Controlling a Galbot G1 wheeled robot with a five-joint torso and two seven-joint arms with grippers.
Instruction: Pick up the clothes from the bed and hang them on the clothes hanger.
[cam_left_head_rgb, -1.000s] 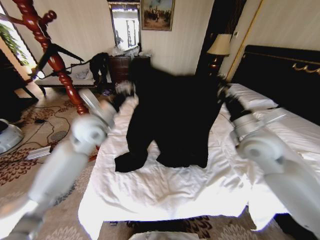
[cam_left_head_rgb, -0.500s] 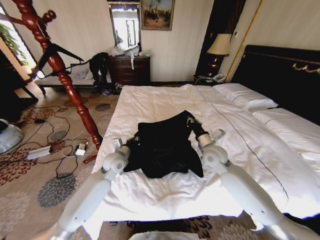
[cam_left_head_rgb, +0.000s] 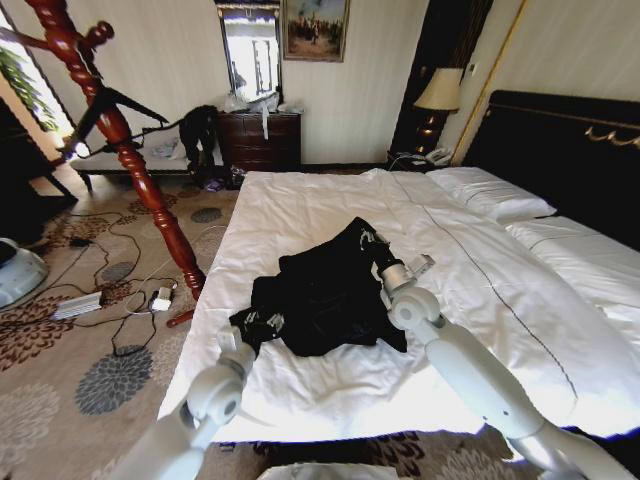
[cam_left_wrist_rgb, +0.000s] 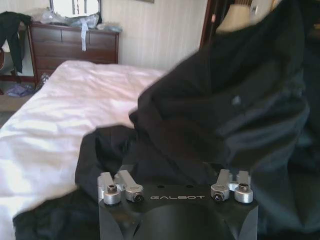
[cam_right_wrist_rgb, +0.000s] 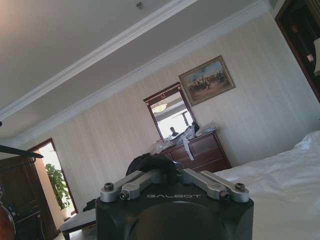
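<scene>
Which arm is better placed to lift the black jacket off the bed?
Probably the right. The right gripper seems to have its fingers closed on a fold at the far edge of the clothes, so it could lift at once. The left gripper sits at their near edge, fingers spread open.

Open white duvet is left on the bed (cam_left_head_rgb: 320, 205) beyond the black jacket (cam_left_head_rgb: 325, 290), toward the dresser (cam_left_head_rgb: 258, 140), and to the right of it up to the pillows (cam_left_head_rgb: 490, 195). The bed's left side is flanked by the red wooden coat stand (cam_left_head_rgb: 120, 130), with cables (cam_left_head_rgb: 120, 290) strewn over the carpet. The right is closed off by the black headboard (cam_left_head_rgb: 560, 150)
</scene>
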